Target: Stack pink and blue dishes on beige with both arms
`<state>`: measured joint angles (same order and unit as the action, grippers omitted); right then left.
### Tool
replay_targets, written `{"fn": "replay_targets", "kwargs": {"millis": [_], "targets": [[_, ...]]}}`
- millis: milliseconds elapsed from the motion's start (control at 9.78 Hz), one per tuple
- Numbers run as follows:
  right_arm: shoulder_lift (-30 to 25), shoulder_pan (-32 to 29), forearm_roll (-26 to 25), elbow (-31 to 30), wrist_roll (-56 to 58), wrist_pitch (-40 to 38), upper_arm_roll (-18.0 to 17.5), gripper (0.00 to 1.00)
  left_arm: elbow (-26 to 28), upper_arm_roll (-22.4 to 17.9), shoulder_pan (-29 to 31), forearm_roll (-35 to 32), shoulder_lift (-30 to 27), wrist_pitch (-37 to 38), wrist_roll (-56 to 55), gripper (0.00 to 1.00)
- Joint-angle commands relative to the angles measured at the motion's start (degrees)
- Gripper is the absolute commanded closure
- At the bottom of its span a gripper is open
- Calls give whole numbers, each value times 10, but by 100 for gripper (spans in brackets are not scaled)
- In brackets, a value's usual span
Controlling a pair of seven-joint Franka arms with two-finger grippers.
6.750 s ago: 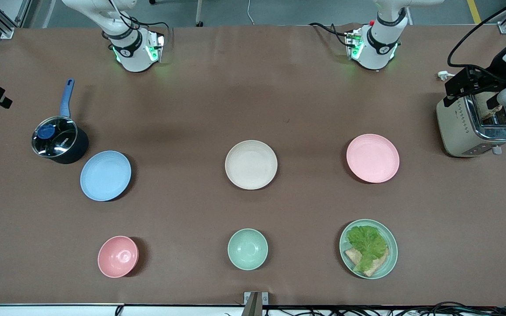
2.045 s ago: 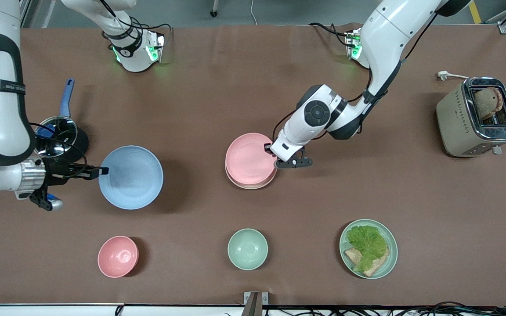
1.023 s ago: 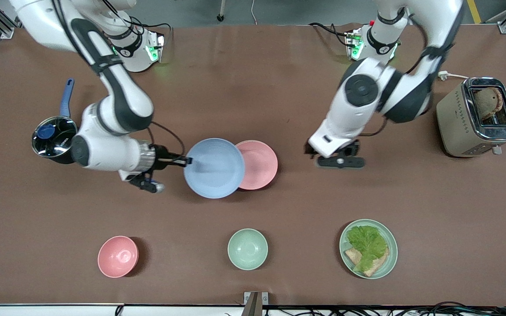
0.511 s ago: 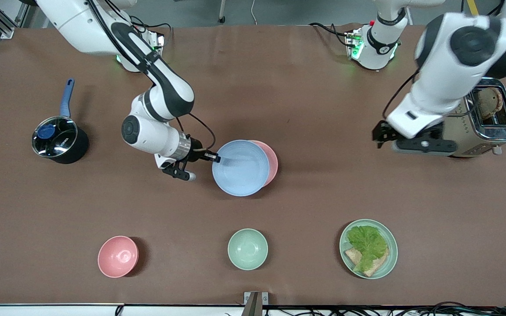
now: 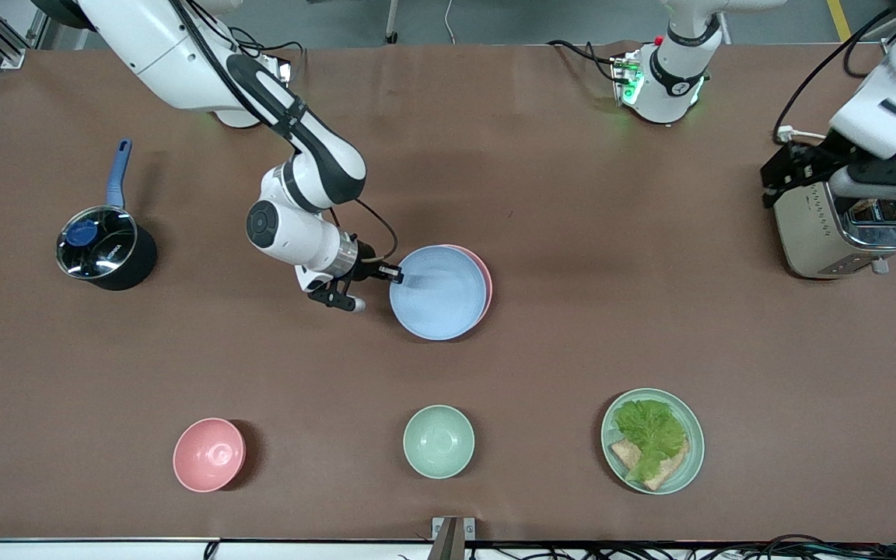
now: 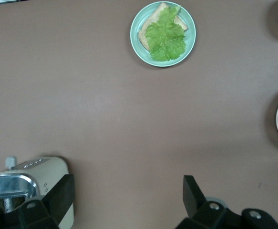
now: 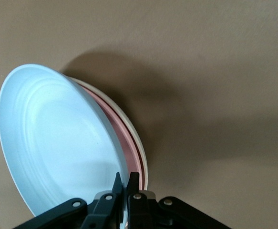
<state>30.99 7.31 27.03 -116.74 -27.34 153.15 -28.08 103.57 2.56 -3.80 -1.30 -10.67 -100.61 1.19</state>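
Right gripper (image 5: 393, 273): clamped on the rim of the blue plate (image 5: 438, 292), at frame centre, beside the stack.
Blue plate: tilted, held by one edge over the pink plate (image 5: 484, 285); in the right wrist view the blue plate (image 7: 57, 143) has its gripped side raised and its free side low, and I cannot tell whether it touches the pink plate (image 7: 124, 143).
Stack: pink plate sits on the beige plate (image 7: 141, 152), of which only a thin rim shows.
Offset: blue plate sits slightly toward the right arm's end, a pink crescent showing.
Risk, release: letting go while tilted and off-centre could make it slide or land askew.
Risk, push: pressing sideways could shove the whole stack.
Left gripper (image 5: 845, 175): fingers spread, empty, upper right of frame over the toaster (image 5: 845, 225); this arm is moving away to the right.
Risk, left: little; well apart from the stack.
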Motion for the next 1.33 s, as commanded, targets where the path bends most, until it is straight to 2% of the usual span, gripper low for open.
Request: {"fn": "replay_targets", "kwargs": {"millis": [0,102,307,409,511,614,716,818,920,1125,1227], "targets": [[-10,-5,-7,-20,-12,20,-8,97,-141,3,9,3,67,116,5,0],[-15,-8,-7,-21,-11,15,-10,97,-205,4,9,1,92,151,5,0],[-15,-7,-7,-23,-12,15,-11,92,-245,12,22,3,110,175,4,0],[-14,-10,-7,-23,-9,14,-11,68,-246,11,26,6,109,178,5,0],[-16,-10,-7,-23,-8,14,-11,14,-237,10,26,9,102,182,7,0],[-27,-13,-7,-23,-9,12,-10,0,-220,11,30,8,94,188,6,0],[-53,-25,-7,-23,-10,-3,-9,0,-212,11,31,8,92,187,6,0],[-98,-45,-9,-22,-9,-59,-2,0,-211,11,30,8,92,186,4,0],[-148,-75,-41,-18,-9,-136,14,0,-209,11,28,8,92,185,3,0],[-223,-87,-164,12,-10,-294,97,0,-206,11,27,8,93,183,0,0],[-248,-88,-207,45,-6,-363,137,0,-205,11,26,8,92,183,-7,0]]}}
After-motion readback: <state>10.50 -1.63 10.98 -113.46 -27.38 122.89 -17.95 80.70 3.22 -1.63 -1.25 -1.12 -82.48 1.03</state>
